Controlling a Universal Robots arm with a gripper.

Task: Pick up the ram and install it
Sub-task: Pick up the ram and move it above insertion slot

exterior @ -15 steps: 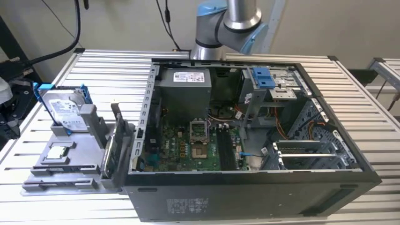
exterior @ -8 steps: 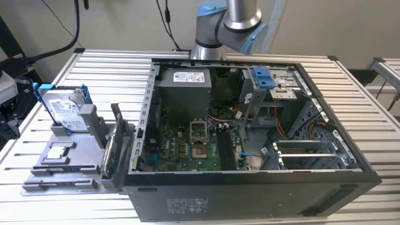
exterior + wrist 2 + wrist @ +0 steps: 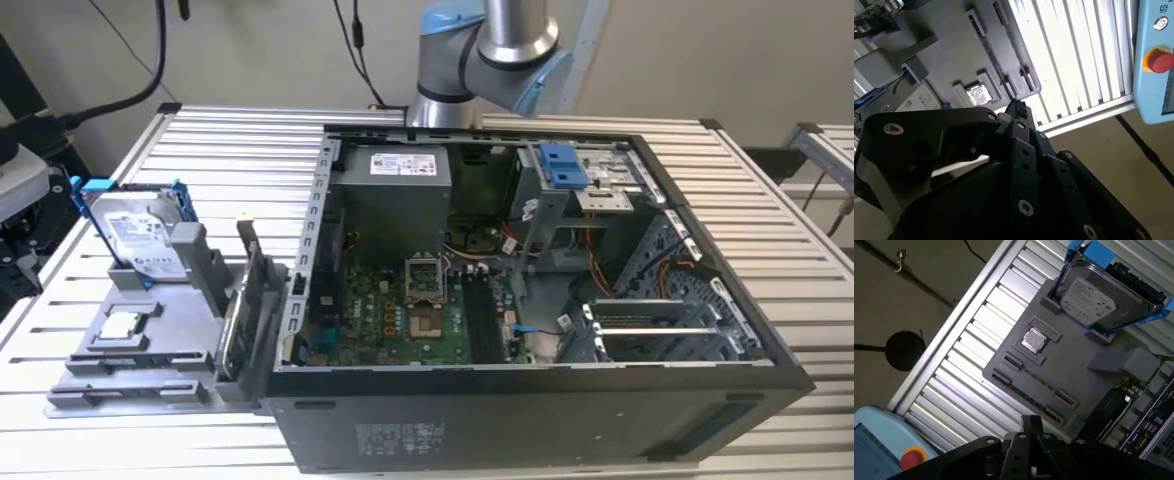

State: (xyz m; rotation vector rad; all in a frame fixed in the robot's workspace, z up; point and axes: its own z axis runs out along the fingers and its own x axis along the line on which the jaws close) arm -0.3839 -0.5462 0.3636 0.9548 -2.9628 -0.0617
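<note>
I cannot pick out the ram for certain. In the first wrist view a thin dark line [image 3: 1035,381] runs along one long slot of the grey holder [image 3: 1069,365], between its end clips. My gripper [image 3: 1032,424] hangs high above that holder with its black fingers together and nothing between them. Its tip [image 3: 1016,107] also shows in the second wrist view, over the holder's edge. In the exterior view the holder [image 3: 94,385] lies at the left, beside the open computer case [image 3: 534,420]. The case's motherboard [image 3: 387,320] has long dark memory slots [image 3: 481,315].
On the holder stand a silver hard drive in a blue frame [image 3: 140,235], a small square chip [image 3: 124,323] and an upright green card [image 3: 244,300]. A light blue pendant with a red button [image 3: 1159,60] sits beyond the slatted table's edge. Cables and brackets crowd the case.
</note>
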